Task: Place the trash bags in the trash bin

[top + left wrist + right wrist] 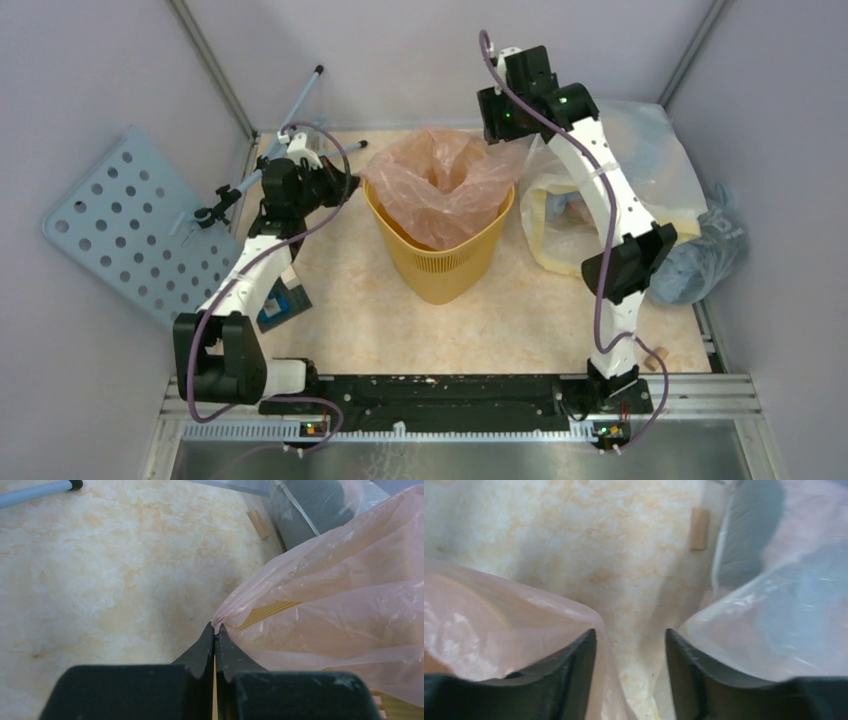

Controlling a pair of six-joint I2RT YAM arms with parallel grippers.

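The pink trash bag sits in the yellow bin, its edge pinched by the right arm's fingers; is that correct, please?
Not quite: the left arm's fingers pinch the edge of the pink trash bag, as the left wrist view shows; the right arm's fingers stand apart.

Left arm and right arm are built of white links with black joints. Purple cables are looped along both; green lights are seen at the right wrist. Right gripper is formed of black tapered fingers.
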